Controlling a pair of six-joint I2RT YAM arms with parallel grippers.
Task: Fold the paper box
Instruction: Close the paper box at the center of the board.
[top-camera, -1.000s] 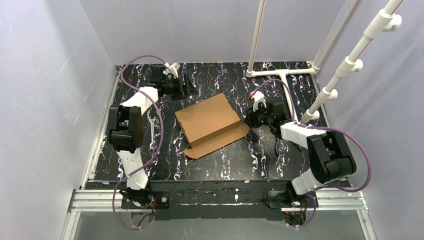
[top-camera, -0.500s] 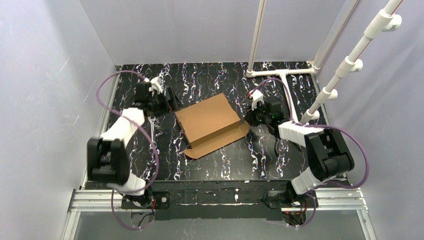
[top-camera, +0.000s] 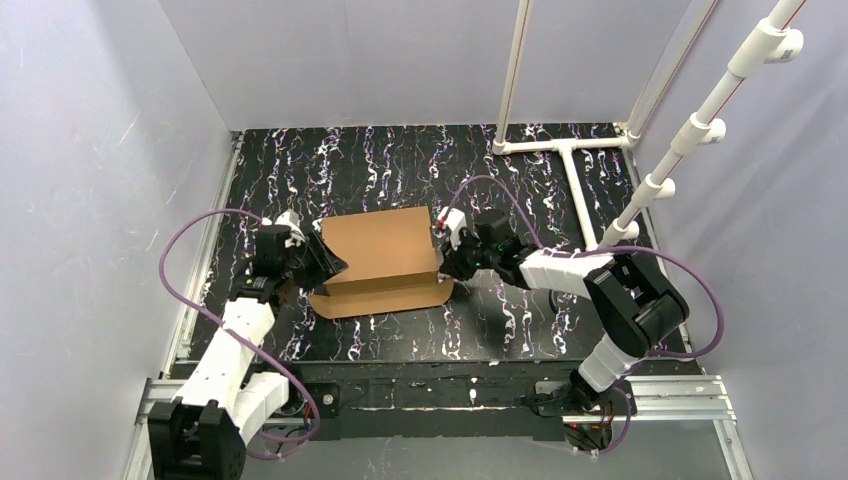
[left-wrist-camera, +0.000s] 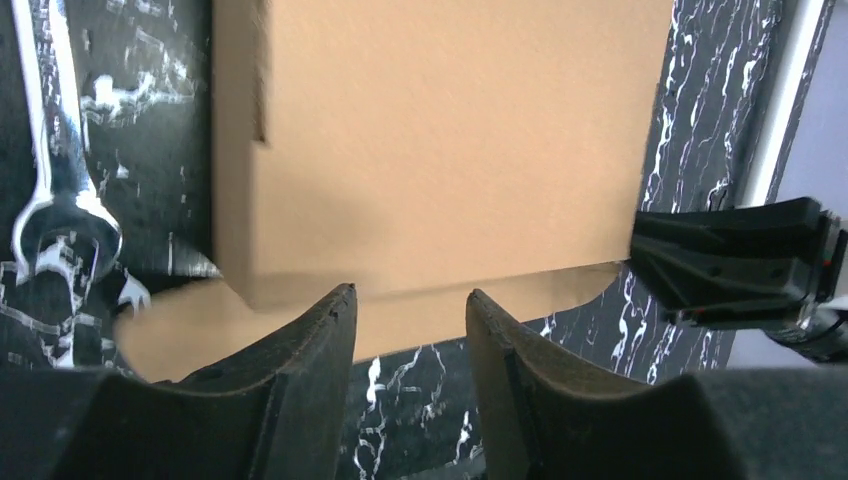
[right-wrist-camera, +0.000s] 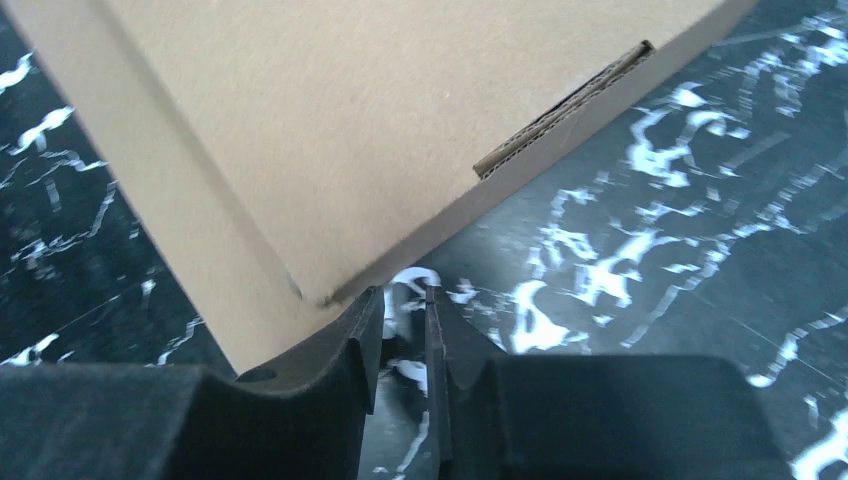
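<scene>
A plain brown corrugated cardboard paper box (top-camera: 380, 255) lies near the middle of the black, white-veined table (top-camera: 420, 160). Its long sides run parallel to the near edge, and one flat flap with rounded corners is spread on the table along its near side. The left gripper (top-camera: 322, 262) is at the box's left end, its fingers (left-wrist-camera: 300, 340) part-way apart, with the flap's edge showing beyond the gap and nothing between them. The right gripper (top-camera: 447, 262) is at the right end, its fingers (right-wrist-camera: 345, 340) drawn to a narrow slit that is empty, with the box's corner just beside one tip. A silver open-ended wrench (left-wrist-camera: 55, 200) lies on the table close to the box's left corner, beside the left gripper; it shows only in the left wrist view. A white plastic pipe frame (top-camera: 570, 150) stands at the far right corner, well apart from the box. Bare table runs from the box to the far edge and, in a narrower strip, from the flap to the near edge.
</scene>
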